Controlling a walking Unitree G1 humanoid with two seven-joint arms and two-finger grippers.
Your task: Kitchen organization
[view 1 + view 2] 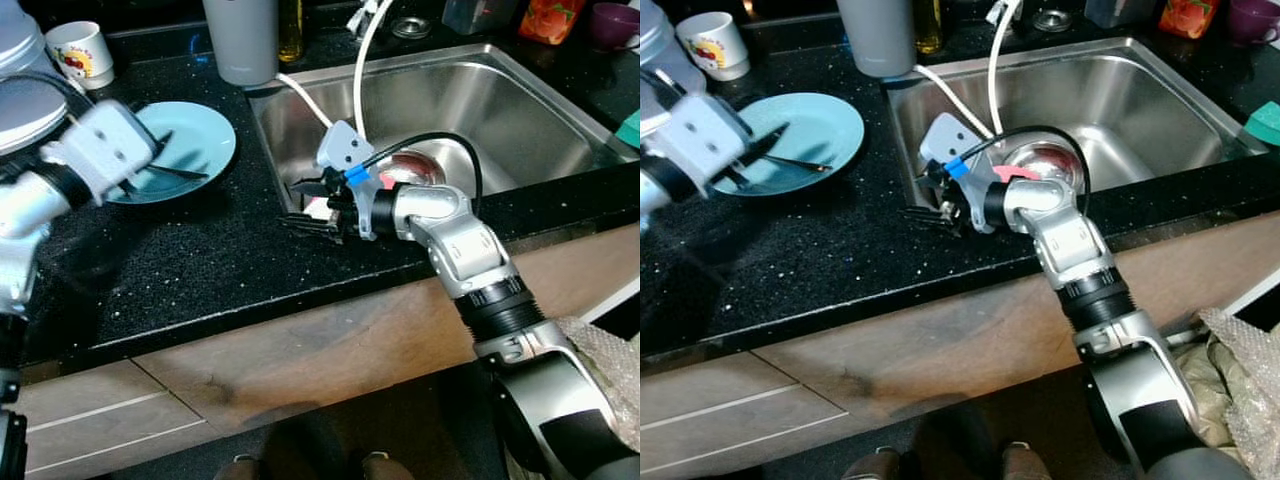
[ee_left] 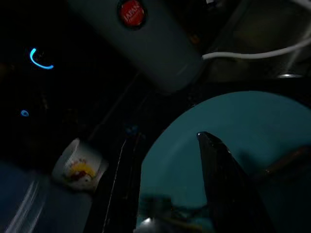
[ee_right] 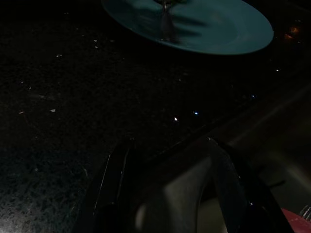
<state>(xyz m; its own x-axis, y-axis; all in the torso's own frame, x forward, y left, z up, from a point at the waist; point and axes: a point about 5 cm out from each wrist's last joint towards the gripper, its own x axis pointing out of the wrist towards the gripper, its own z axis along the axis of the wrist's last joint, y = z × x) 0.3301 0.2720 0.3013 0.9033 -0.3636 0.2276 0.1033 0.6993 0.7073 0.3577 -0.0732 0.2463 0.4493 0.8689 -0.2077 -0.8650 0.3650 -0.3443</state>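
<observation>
A teal plate [image 1: 205, 130] lies on the black counter, left of the sink, with a dark utensil [image 1: 178, 172] on it. My left gripper [image 1: 150, 160] hovers over the plate's left part, its two fingers open above the teal surface [image 2: 252, 126] with nothing between them. At the sink's front left corner my right gripper [image 1: 288, 203] is open and empty, pointing left across the counter toward the plate [image 3: 214, 24]. A round metal bowl [image 1: 415, 168] with something pink beside it sits in the steel sink [image 1: 520, 110].
A white printed cup [image 1: 80, 52] and a grey tumbler [image 1: 240, 40] stand behind the plate. A white hose [image 1: 362, 60] hangs into the sink. Bottles and a purple cup [image 1: 612, 22] line the back. The counter's front edge drops to wooden drawers.
</observation>
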